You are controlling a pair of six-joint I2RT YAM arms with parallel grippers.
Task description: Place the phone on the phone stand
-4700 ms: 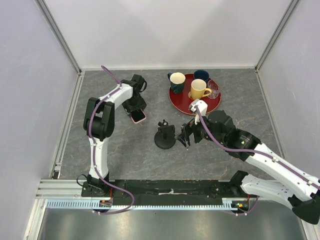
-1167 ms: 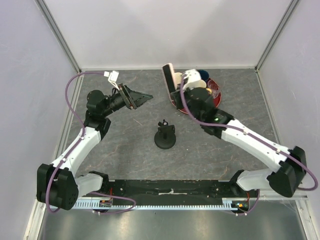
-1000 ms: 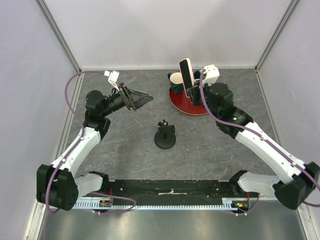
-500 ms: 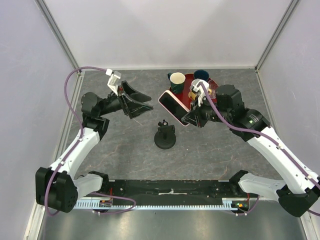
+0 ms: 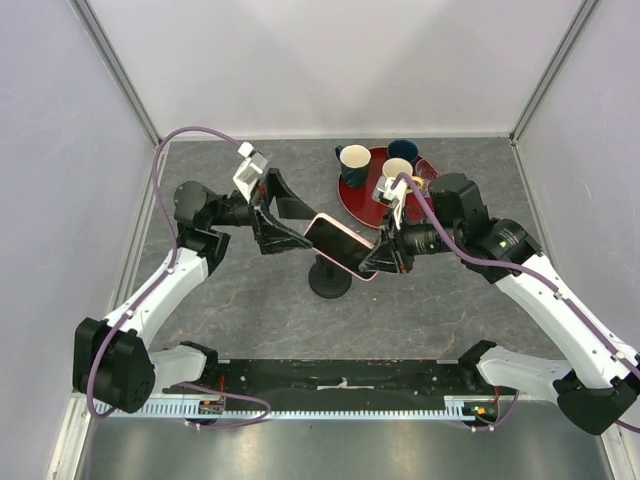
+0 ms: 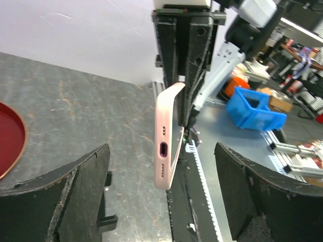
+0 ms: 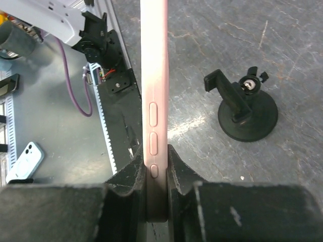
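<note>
Clamping the phone (image 7: 154,75) by front and back faces at one short end, the R gripper (image 5: 378,258) has its jaws shut tight on it; the wrist cam shows the pink side edge w/ buttons running straight out from between the pads. The L gripper (image 5: 288,222) has jaws wide apart, one finger (image 6: 81,196) on each side of the phone's free end w/ the charging port, not touching it. So the phone is in the air, carried by the R arm alone, tilted, w/ its high end to the left. From above it overlaps the phone stand (image 5: 330,278), which sits on the table (image 5: 240,310) near centre w/ its clamp arm up; the R wrist cam shows a clear gap betw. phone and stand, so it isn't seated yet. Red tray (image 5: 345,203) w/ mugs (image 5: 354,160) sits just behind the stand, a little to its right.

Risks, as I judge them: the grip is at one end only, so the long free end can swing or slip in the pads if it bumps anything. The open L fingers are v. close and could knock it. The stand looks light, so a phone coming down off-line w/ the clamp could push it over or slide it, and a release before it's seated would drop the phone onto the table.
</note>
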